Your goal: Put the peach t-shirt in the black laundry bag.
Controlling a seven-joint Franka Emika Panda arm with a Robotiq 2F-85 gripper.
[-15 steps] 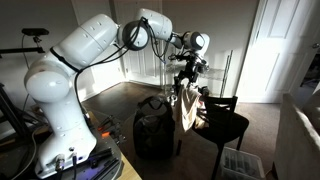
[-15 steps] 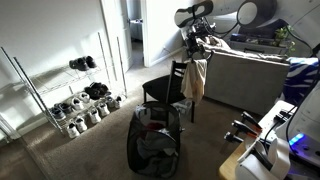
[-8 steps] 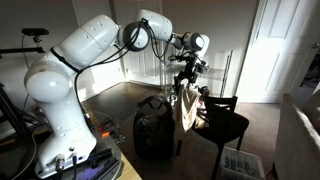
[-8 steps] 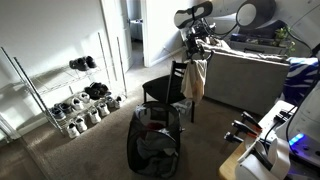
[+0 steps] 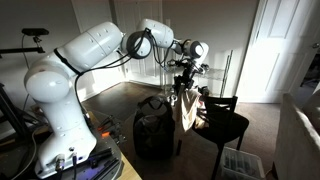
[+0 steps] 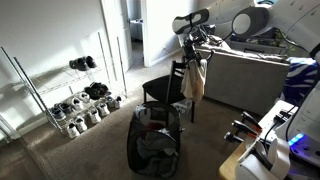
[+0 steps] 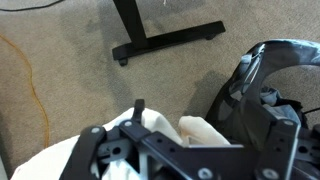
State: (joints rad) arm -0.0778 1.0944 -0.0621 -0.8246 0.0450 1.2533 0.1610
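Fingers wide open at the peach t-shirt (image 5: 186,105)! The gripper (image 5: 184,68) had edged mostly down toward the peach t-shirt, but the carry hadn't begun. Exterior views showed cloth dangling; only the wrist view showed it bunched beside the bag's rim.

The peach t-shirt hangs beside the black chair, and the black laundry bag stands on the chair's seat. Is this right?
Not quite. The black laundry bag stands on the floor near the black chair, not on its seat, as both exterior views show. The peach t-shirt does hang beside the chair.
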